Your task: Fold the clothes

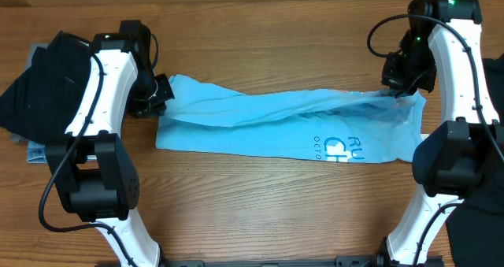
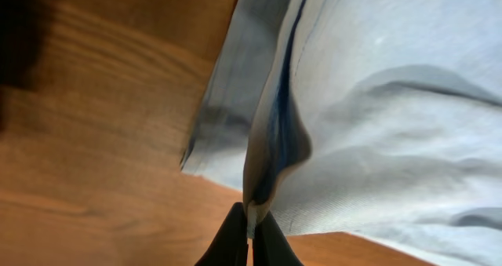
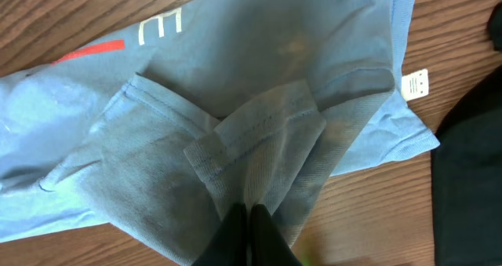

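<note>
While both arms pinched opposite ends of the shirt (image 1: 283,121), the main risk was a slip. Each grip caught only a thin bunch of cloth, so a pull w/ uneven speed or too much stretch could've tugged one end free & dropped it in a heap. If one arm travelled further than the other, the long fold would likely have skewed, leaving the edges mismatched. The L end also sat near a dark cloth (image 1: 35,82) under the L arm, which might've been snagged or dragged along.

The shirt lay as a long band across the desk (image 1: 260,220), L to R between the arms, w/ lettering showing near the R end. The L fingers (image 2: 238,227) were together, clamped on a raised ridge of fabric at the shirt's L end; the rest of the cloth spread away from them over the wood. The R fingers (image 3: 239,231) were likewise shut tight on a gathered, stitched hem at the R end, w/ a small white tag (image 3: 415,84) just beside the shirt's edge. Both ends looked slightly lifted, while the middle seemed to rest on the desk.
</note>
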`<state>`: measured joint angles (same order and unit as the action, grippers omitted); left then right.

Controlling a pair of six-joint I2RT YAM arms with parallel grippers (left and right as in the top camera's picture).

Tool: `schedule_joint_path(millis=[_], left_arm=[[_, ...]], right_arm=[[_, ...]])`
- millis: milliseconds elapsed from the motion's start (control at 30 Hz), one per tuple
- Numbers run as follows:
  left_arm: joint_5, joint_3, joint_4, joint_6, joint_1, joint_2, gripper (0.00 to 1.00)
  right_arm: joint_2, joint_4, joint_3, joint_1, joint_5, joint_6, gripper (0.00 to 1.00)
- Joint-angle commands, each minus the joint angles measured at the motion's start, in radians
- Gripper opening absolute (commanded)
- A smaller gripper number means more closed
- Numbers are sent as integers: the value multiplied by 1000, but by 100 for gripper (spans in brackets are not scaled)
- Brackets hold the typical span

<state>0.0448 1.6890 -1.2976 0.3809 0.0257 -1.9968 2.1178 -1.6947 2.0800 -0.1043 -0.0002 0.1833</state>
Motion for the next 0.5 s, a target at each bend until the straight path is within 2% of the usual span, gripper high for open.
schedule_joint_path(millis=[0, 467], left_arm=[[-58, 23, -46, -23, -7, 23, 4], [-90, 23, -146, -26, -7, 23, 4]], right_arm=[[-63, 0, -14, -16, 0, 7, 4], [-211, 90, -331, -127, -2, 31, 4]])
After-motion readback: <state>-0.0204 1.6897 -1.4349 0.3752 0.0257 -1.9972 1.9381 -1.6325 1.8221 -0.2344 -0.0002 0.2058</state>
